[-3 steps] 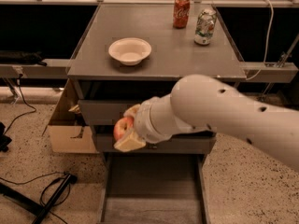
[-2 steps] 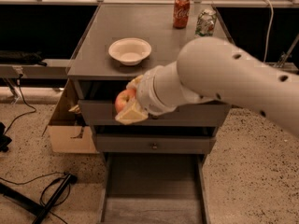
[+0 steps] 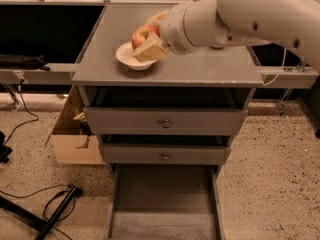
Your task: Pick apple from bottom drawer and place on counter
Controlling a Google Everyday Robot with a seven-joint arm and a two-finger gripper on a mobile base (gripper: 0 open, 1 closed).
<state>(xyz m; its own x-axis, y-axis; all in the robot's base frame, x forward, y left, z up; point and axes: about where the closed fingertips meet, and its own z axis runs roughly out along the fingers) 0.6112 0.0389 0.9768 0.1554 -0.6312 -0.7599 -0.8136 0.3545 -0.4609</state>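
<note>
1. Currently I am holding the apple (image 3: 141, 35) clenched in the gripper (image 3: 150, 34), upper left of centre.
2. The bare counter (image 3: 200, 64) is lying below and to the right of it (the white bowl (image 3: 129, 59) is sitting directly underneath).
3. The bottom drawer (image 3: 162, 199) is standing open at lower centre, showing only its grey floor.

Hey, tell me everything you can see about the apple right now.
The apple is small, round and red with a yellowish patch. It is held in the hand, pinched between two beige fingers, one under it and one above. It hangs above the counter, right over the white bowl; whether it touches the bowl I cannot tell.
</note>
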